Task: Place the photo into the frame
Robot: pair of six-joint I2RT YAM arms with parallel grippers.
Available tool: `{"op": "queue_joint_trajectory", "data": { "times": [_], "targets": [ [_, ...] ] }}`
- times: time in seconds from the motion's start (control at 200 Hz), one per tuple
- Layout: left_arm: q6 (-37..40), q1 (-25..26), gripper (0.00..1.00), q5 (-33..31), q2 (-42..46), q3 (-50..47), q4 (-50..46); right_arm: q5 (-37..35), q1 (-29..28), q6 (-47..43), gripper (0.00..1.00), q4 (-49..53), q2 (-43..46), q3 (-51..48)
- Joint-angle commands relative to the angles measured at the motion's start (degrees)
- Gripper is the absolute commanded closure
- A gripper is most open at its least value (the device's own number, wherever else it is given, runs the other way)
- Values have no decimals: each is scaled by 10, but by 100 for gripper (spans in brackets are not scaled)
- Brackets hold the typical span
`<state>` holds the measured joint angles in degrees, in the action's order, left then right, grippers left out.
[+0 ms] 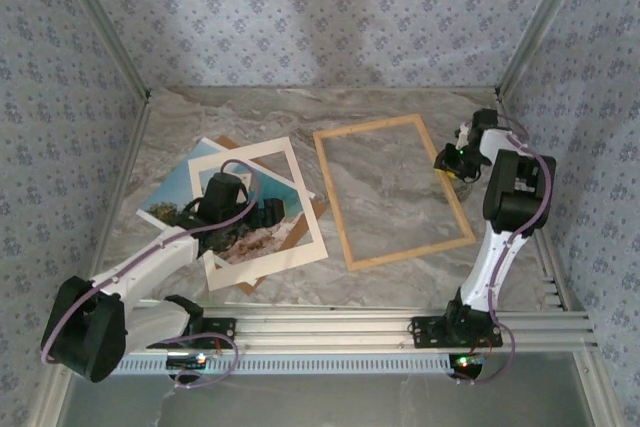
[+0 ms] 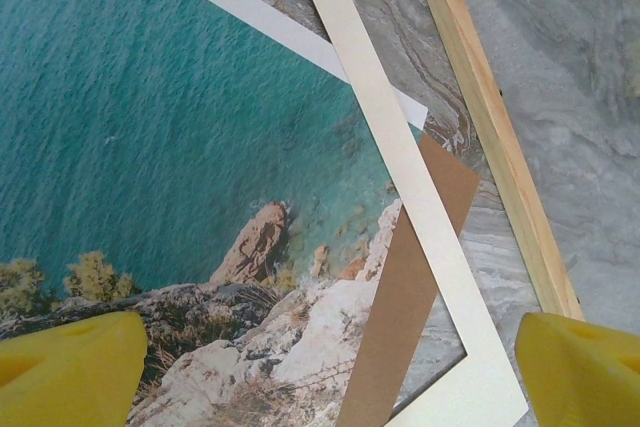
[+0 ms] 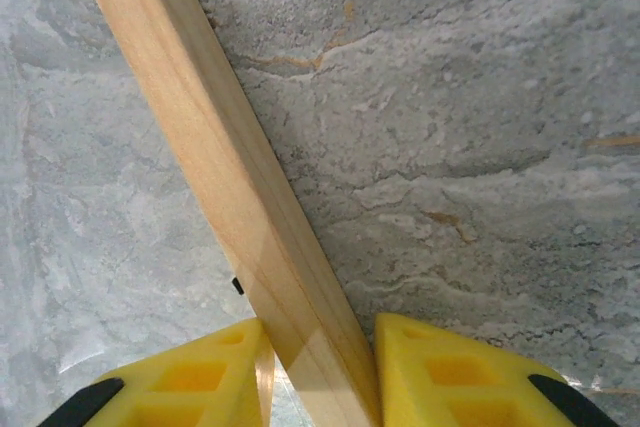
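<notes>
The photo (image 2: pixel 150 127), a print of turquoise sea and rocky cliff, lies on the left of the table under a cream mat (image 2: pixel 400 147); its blue corner (image 1: pixel 175 182) sticks out at the far left. My left gripper (image 2: pixel 330 377) hovers open over the photo's rocky lower part, with one yellow finger (image 2: pixel 70 367) on each side and nothing between them. The frame (image 1: pixel 410 251) of thin light wood lies flat at centre right. My right gripper (image 1: pixel 455 169) is at the frame's right rail (image 3: pixel 210 147), and its yellow fingers (image 3: pixel 440 367) press the rail from both sides.
A brown backing board (image 2: pixel 410 287) lies under the photo and mat, poking out toward the frame. The marble table (image 1: pixel 400 187) shows bare inside the frame. Patterned walls close in the back and sides, and an aluminium rail (image 1: pixel 350 327) runs along the near edge.
</notes>
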<state>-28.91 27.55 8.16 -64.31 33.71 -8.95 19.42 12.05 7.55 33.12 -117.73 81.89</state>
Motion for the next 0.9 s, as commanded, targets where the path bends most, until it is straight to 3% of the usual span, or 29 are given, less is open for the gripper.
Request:
{"op": "queue_joint_trajectory", "data": {
  "times": [0.0,0.345,0.58,0.7,0.895],
  "targets": [
    [13,5,5,3,-3,12,10,4,10,22,68,-3,14,-33],
    [18,2,5,-14,4,12,0,8,9,43,68,-37,94,-117],
    [-2,-35,5,-40,27,10,-37,-71,-6,51,47,-53,211,-156],
    [-15,-62,5,-47,47,1,-51,-98,-65,55,42,-75,283,-190],
    [-30,-99,5,-49,42,9,-78,-103,-245,64,33,-117,326,-221]
  ]
}}
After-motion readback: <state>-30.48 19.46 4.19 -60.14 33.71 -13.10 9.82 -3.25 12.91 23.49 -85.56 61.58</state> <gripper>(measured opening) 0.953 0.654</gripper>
